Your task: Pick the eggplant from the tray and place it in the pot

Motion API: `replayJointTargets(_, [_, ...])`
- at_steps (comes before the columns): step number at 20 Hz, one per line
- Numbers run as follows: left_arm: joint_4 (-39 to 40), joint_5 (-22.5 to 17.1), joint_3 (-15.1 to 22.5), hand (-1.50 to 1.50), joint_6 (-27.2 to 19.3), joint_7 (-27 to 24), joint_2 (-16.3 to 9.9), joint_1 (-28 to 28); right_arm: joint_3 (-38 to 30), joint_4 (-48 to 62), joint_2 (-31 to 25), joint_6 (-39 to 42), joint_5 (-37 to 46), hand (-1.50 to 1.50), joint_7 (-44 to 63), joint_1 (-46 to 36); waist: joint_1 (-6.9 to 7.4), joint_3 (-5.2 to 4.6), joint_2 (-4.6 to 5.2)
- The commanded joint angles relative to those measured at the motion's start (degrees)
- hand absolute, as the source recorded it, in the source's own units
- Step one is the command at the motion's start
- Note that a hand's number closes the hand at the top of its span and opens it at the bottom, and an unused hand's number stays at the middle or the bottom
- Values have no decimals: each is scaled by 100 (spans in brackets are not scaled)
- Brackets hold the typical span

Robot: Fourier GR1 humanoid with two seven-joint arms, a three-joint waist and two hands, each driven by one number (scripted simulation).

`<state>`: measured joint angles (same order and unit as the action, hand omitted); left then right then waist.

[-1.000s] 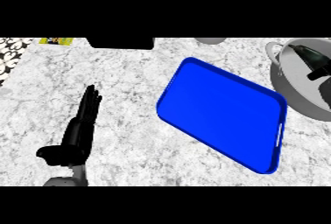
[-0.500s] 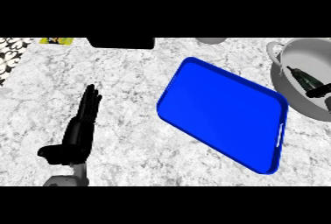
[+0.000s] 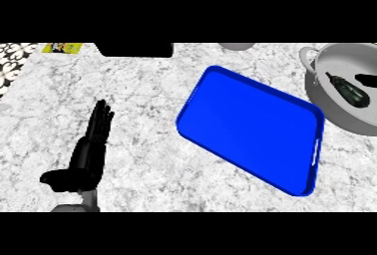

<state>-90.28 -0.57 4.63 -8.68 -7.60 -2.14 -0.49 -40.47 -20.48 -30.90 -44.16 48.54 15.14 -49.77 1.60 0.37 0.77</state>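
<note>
Left robot hand [image 3: 90, 149] flat (eggplant [image 3: 347, 91] in pot [image 3: 331, 107])

A speckled grey-and-white tabletop [image 3: 162, 89] fills the view. At its far edge lies a black rectangular thing [image 3: 134, 49], cut off by the view's top. Left of it sits a small yellow thing [image 3: 62, 48]. A grey rounded thing [image 3: 236, 46] shows at the far edge, right of the black one.

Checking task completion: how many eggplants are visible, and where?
1: the eggplant lies inside the pot at the right edge. The blue tray holds none.
</note>
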Motion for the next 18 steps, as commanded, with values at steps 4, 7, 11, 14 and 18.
replayJointTargets(4, [55, -130, -152, 0, 100, 13, -88, 1, -1110, -685, -185, 63, -1626, -150, -1724, 558, -82, -7, -7])
replayJointTargets(7, [-159, -48, -41, 0, 168, -56, -136, 284, -1283, -623, 68, -228, -2030, -150, -2364, 831, -28, -19, -25])
replayJointTargets(11, [-371, 6, -67, 0, 20, 230, -93, 153, -1293, -693, -109, 26, -2467, -150, -2887, 990, -62, -25, -44])
replayJointTargets(14, [-9, -55, -157, 0, 94, -64, -61, 125, -1435, -707, -188, 156, -2880, -150, -3367, 1198, -77, -27, -42])
replayJointTargets(18, [-207, 312, 31, 0, -301, 201, 124, -20, -1389, -916, -91, 502, -3247, -150, -3615, 1776, -143, -33, -71])
